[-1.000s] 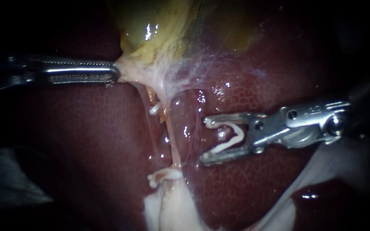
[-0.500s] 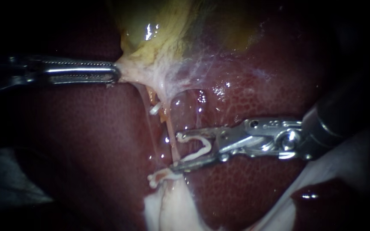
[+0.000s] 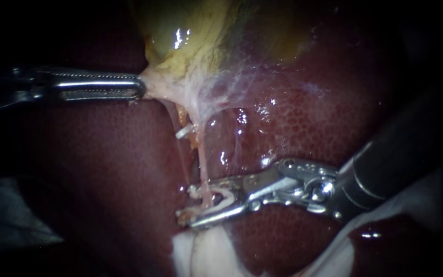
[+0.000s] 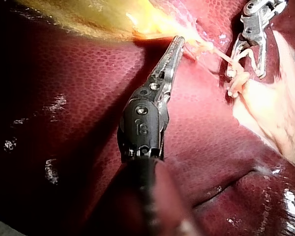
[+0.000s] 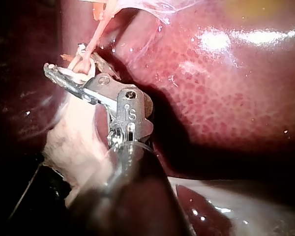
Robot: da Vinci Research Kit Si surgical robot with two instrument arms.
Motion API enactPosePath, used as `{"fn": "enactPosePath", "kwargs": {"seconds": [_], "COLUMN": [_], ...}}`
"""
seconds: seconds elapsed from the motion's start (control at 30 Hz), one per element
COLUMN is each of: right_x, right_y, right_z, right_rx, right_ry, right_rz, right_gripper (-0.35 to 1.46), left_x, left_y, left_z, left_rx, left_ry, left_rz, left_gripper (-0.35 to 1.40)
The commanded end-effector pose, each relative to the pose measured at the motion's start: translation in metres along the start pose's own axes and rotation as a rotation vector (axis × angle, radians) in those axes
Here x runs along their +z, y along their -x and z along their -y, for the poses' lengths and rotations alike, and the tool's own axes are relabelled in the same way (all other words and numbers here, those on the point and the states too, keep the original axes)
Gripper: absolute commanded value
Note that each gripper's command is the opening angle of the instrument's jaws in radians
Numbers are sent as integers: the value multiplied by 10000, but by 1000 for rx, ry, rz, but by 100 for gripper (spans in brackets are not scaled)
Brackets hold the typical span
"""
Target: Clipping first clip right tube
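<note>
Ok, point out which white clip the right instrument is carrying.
The lower clip, held between the jaws of the right instrument and straddling the thin tube. The upper clip sits higher, nearer the gallbladder, touched by no instrument.

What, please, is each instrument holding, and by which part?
The left instrument holds the gallbladder by its pale lower end; the right instrument holds a clip by its legs, astride the tube.

Glistening red liver (image 3: 334, 113), black surround
</note>
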Motion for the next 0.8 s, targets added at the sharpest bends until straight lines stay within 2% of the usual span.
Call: {"fn": "enactPosePath", "kwargs": {"seconds": [0.03,0.2,0.4,0.53,0.8], "right_x": [1,7,7,1,-6], "right_y": [-3,-9,-11,-11,-13], "right_z": [4,20,23,23,25], "right_rx": [-3,0,2,3,23], "right_ry": [-12,-62,-72,-74,-78], "right_rz": [-1,-2,-4,-4,-4], "right_gripper": [49,45,39,25,-16], "left_x": [0,0,0,1,1], "left_y": [0,0,0,1,1], "left_z": [0,0,0,0,0], "left_rx": [0,0,0,0,0], "left_ry": [0,0,0,0,-1], "left_rz": [0,0,0,0,0], "left_gripper": [-35,-35,-35,-35,-35]}}
